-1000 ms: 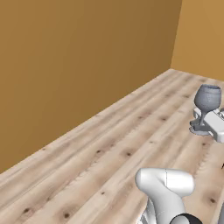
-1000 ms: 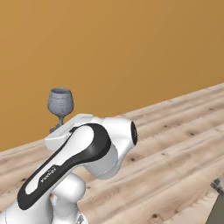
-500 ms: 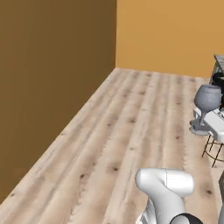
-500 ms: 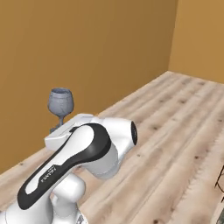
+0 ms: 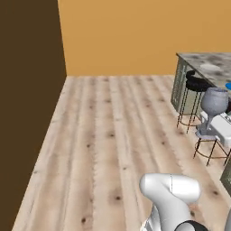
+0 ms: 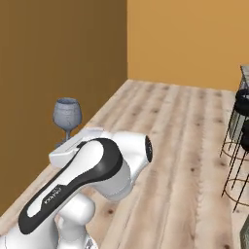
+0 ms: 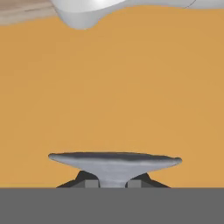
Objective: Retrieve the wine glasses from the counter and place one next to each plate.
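We carry one wine glass [image 5: 214,104] upright at the right edge of the left base view, its grey-blue bowl above a thin stem that drops into the white hand [image 5: 208,131]. In the right base view the same glass [image 6: 67,115] stands at centre left, just above the white block of the hand and the arm's dark-striped link. In the hand view the round foot [image 7: 114,163] of the glass lies across the lower middle, and our two dark fingertips [image 7: 89,181] sit close on either side of the stem just under it (so the hand is pinched on the stem, jaws nearly together).

In the upper right of the left base view we see the corner of a granite table [image 5: 201,61]. A pale plate [image 5: 209,67] lies on it, and a sliver of a blue plate [image 5: 228,85] shows at the frame's right edge, nearer to us. Black bar stools [image 5: 195,84] on thin wire legs stand along the table's side, below and left of the glass in the picture. Pale wood floor [image 5: 113,135] fills the middle, with an orange wall [image 5: 135,31] across the top and a dark brown wall [image 5: 27,90] at the left.
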Motion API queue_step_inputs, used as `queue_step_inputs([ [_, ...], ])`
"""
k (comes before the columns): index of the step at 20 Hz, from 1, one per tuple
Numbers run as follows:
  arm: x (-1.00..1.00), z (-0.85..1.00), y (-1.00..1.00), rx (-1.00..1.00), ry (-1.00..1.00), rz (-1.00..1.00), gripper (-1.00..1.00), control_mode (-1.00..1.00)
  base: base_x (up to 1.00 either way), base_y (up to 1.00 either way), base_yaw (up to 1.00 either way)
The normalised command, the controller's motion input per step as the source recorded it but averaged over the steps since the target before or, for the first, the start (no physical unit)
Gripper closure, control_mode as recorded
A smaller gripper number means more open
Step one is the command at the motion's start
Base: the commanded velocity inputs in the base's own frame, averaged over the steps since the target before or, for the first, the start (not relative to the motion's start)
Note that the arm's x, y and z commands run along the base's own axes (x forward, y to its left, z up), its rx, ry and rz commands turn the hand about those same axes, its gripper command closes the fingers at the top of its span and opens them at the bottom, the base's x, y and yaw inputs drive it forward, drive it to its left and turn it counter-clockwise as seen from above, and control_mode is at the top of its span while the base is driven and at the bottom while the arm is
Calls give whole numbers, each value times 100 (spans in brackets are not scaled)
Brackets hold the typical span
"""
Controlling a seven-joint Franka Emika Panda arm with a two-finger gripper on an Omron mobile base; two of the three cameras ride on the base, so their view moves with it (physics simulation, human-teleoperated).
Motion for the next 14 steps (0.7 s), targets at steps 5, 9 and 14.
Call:
queue_step_inputs([
  [5,0,0,0,0,0,0,100,100,100,97,-59],
  [9,0,0,0,0,0,0,100,100,100,95,-57],
  [14,0,0,0,0,0,0,100,100,100,98,-53],
])
